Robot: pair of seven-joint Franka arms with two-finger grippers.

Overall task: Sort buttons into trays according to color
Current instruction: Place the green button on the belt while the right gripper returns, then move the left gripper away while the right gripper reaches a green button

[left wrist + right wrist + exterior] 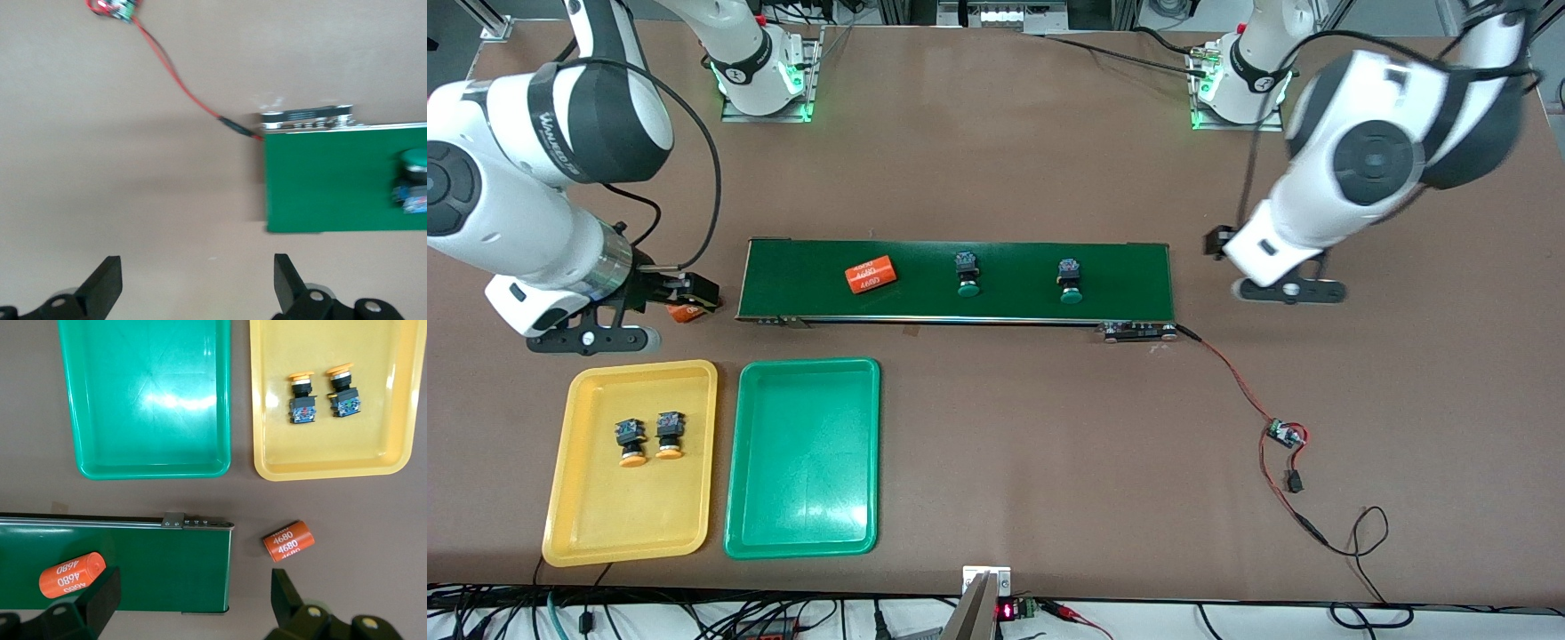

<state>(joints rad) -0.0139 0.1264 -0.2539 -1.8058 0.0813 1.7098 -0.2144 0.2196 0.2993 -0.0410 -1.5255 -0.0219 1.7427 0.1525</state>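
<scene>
A broad brown desk (996, 133) fills the room's working space, with both arm bases bolted along its edge and a tangle of cables hanging off the edge nearest the front camera. A long dark-green conveyor belt (925, 258) lies across the middle, and a red wire (1232, 373) runs from the belt's end toward the left arm's end of the desk to a small circuit board (1285, 434).

Two green buttons (967, 273) (1070, 280) sit on the belt, along with an orange cylinder (870, 273) printed "4680". Nearer the front camera lie the yellow tray (560, 516) and, just beside it, the green tray (800, 542). Two yellow-orange buttons (631, 442) (669, 435) rest side by side in the yellow tray; nothing lies in the green one.

The right wrist view shows a second orange cylinder (288, 541) on the bare desk just off the belt's end, largely hidden from the front by the right hand (685, 298). That hand hovers over it, its fingers (283, 590) spread apart.

The left hand (1289, 289) hangs over bare desk off the belt's other end, fingers (285, 280) wide apart and holding nothing. Its wrist view catches one green button at the picture's edge, well apart from it.
</scene>
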